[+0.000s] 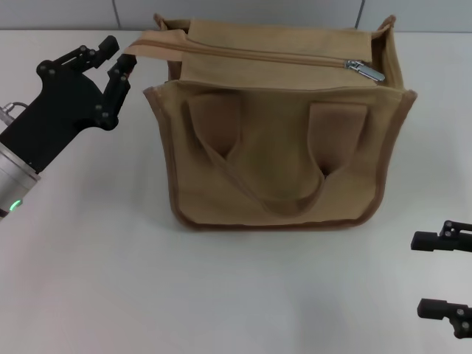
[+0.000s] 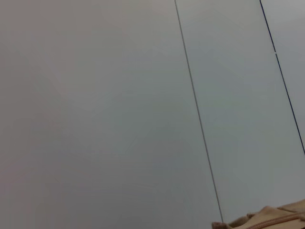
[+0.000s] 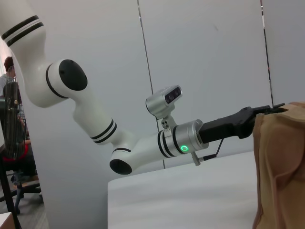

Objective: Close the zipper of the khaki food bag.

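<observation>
head view, left gripper [image 1: 124,60]: fingers opening at the tan end tab [image 1: 147,42] at the bag's left end
zipper [image 1: 251,53]: runs along the top, silver pull [image 1: 365,69] near the right end (looks zipped)
khaki food bag [image 1: 276,158]: upright mid-table [image 1: 88,280]
right gripper [image 1: 442,276]: fingers spread, holding nothing, at the lower right edge

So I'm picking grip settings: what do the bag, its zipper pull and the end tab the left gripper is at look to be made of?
The khaki food bag looks like matte woven canvas with darker brown fabric edging, soft enough to crease. The zipper pull glints silver, probably metal. The tan end tab looks like the same matte fabric; the left gripper is at it. The right gripper sits parked low on the right.
</observation>
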Available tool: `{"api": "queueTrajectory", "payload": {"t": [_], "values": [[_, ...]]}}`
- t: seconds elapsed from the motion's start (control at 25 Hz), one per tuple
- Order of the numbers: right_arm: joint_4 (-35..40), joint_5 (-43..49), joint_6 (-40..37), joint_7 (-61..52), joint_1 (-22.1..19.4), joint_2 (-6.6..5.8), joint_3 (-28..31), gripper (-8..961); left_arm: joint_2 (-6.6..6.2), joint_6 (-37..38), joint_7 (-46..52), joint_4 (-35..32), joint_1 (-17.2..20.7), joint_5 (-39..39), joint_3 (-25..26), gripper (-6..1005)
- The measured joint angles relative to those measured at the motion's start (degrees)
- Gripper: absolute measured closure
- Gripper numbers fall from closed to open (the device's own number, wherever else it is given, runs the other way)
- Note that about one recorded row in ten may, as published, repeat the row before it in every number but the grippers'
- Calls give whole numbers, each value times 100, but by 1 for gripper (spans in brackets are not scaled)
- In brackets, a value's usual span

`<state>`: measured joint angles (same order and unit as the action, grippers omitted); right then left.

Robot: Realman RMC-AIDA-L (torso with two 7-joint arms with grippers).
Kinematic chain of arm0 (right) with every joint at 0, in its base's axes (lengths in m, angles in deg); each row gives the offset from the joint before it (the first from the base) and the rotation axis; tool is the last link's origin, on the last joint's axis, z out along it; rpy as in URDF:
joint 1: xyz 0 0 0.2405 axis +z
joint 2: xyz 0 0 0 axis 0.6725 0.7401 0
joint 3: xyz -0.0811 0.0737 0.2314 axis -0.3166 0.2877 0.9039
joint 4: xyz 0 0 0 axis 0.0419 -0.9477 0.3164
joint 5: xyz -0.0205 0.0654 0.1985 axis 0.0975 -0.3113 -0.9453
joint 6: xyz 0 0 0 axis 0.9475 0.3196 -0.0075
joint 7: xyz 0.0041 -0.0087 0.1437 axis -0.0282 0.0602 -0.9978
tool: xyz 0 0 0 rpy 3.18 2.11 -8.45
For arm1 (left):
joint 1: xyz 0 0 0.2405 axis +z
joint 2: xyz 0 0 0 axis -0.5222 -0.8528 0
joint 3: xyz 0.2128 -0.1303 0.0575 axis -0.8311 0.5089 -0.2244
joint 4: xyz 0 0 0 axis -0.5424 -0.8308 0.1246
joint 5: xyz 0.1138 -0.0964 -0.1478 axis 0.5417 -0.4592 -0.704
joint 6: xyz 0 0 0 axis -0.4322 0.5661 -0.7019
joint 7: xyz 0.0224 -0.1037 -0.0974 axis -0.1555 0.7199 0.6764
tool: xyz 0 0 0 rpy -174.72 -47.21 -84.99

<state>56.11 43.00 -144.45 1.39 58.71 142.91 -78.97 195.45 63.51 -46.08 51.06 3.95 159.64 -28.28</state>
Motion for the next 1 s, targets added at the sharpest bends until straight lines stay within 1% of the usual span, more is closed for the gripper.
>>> {"api": "queueTrajectory", "payload": {"t": [0.08,0.12,0.16,0.2,0.24,0.32,0.4,0.48,0.6,0.68,0.76,0.88,1.0], "values": [[0,0,34,-39,8,1,1,199,-1,10,217,-185,42,1,-94,831],[0,0,34,-39,8,1,1,199,-3,22,496,-379,86,5,-218,806],[0,0,45,-45,12,2,2,199,-13,54,1170,-877,207,8,-535,780],[0,0,45,-45,12,2,2,199,-13,54,1170,-877,207,8,-535,754],[0,0,49,-45,15,2,2,199,-16,111,1609,-1201,292,11,-731,729],[-4,0,68,-48,19,2,5,199,-37,250,2415,-1835,456,11,-1069,634],[-7,1,115,-56,34,2,5,199,-85,449,3203,-2423,608,10,-1326,539],[-9,2,160,-65,61,2,2,199,-173,708,3964,-2862,724,10,-1529,458],[-39,57,191,-66,122,2,0,199,-346,1318,4784,-3014,753,28,-1635,355],[-92,75,197,-66,158,2,0,199,-400,1717,4989,-2891,721,52,-1641,286],[-125,78,202,-66,184,2,-3,199,-387,1954,5045,-2717,694,112,-1708,234],[-171,126,232,-65,247,1,-8,199,-306,2085,5037,-2437,616,357,-2041,155],[-313,194,283,-5,314,1,-15,199,-187,2060,4919,-2249,534,702,-2451,156]]}}
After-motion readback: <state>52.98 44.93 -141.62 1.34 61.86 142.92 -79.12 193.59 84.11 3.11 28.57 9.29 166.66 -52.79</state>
